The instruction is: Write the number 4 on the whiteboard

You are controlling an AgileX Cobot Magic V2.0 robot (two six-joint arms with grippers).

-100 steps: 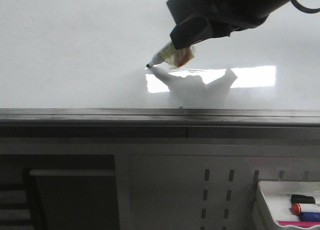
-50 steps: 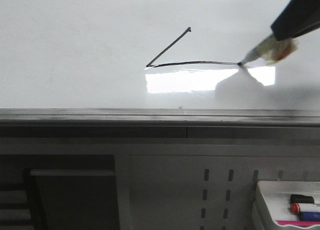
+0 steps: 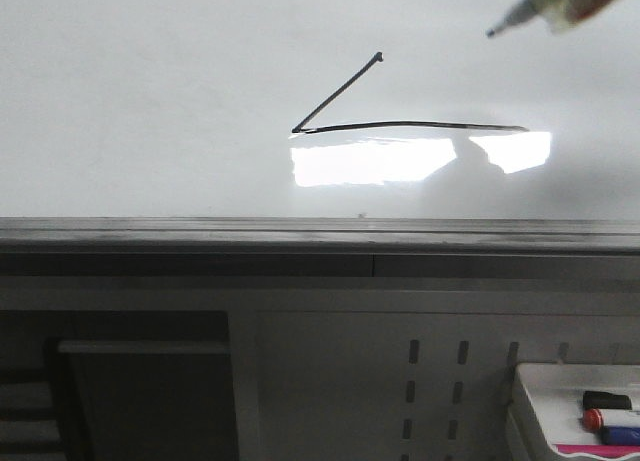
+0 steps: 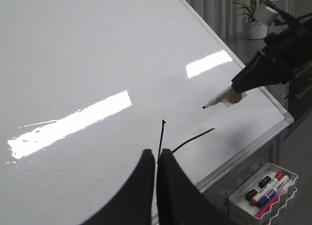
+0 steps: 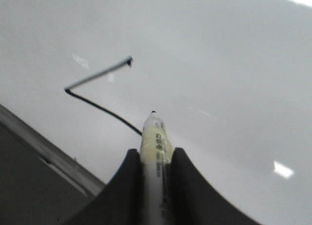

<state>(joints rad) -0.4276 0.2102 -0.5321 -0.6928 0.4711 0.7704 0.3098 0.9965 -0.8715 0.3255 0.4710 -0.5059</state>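
The whiteboard (image 3: 150, 101) carries two black strokes of the number 4 (image 3: 400, 127): a diagonal and a long horizontal bar joined at their left end. They also show in the left wrist view (image 4: 192, 139) and the right wrist view (image 5: 95, 77). My right gripper (image 5: 155, 154) is shut on a white marker pen (image 5: 155, 137). The pen (image 3: 545, 6) hangs tip down at the upper right, clear of the board and above the bar's right end. My left gripper (image 4: 156, 154) is shut and empty, held back away from the board.
The board's grey frame edge (image 3: 300, 236) runs across the front. Below it is a perforated grey panel (image 3: 430, 381) and a white tray (image 3: 530, 381) with spare markers (image 3: 610, 418). A potted plant (image 4: 253, 10) stands beyond the board's far corner.
The marker drew the horizontal bar from the diagonal's lower end to the right, then lifted off the board and moved up and left. The left gripper was already shut.
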